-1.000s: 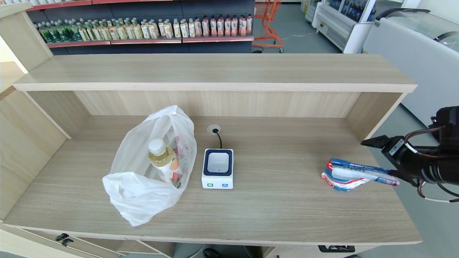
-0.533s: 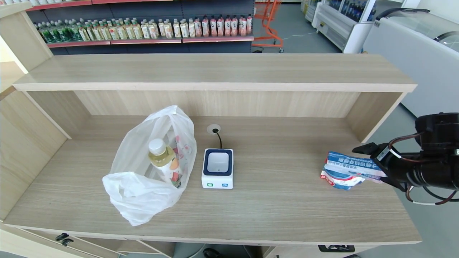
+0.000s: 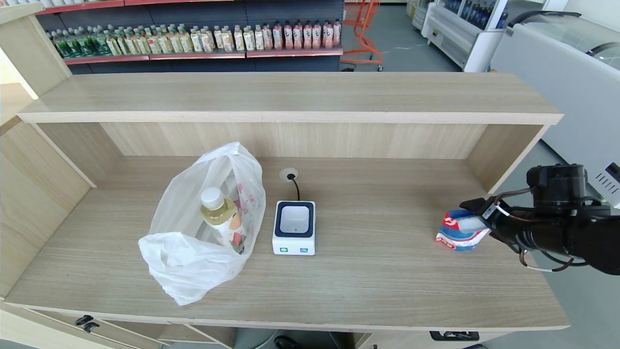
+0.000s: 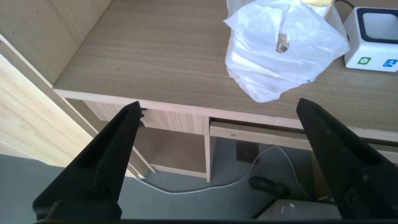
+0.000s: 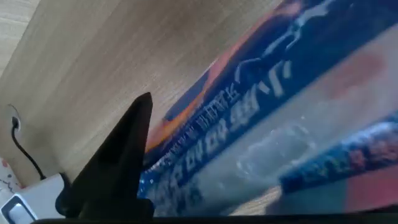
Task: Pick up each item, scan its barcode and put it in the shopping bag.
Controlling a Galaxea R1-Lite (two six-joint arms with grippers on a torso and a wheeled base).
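A blue, red and white packet [image 3: 457, 232] lies near the right end of the wooden counter [image 3: 378, 271]. My right gripper [image 3: 477, 220] reaches in from the right, open, with its fingers astride the packet's right part. In the right wrist view the packet [image 5: 280, 124] is very close, with one dark finger [image 5: 118, 168] beside it. A white shopping bag [image 3: 193, 252] stands at the left with a capped bottle [image 3: 220, 213] inside. The scanner [image 3: 294, 227] sits just right of the bag. My left gripper [image 4: 219, 106] hangs open above the level of the counter's front edge, near the bag [image 4: 286, 50].
A raised wooden ledge [image 3: 290, 97] backs the counter, with side walls at both ends. The scanner's cable runs to a grommet [image 3: 288, 174] behind it. Bare counter lies between scanner and packet. Store shelves of bottles [image 3: 193, 41] stand beyond.
My right gripper has moved left and lower over the packet, from its right end to about its middle. The packet's right part is now covered. Bag, bottle and scanner are unmoved.
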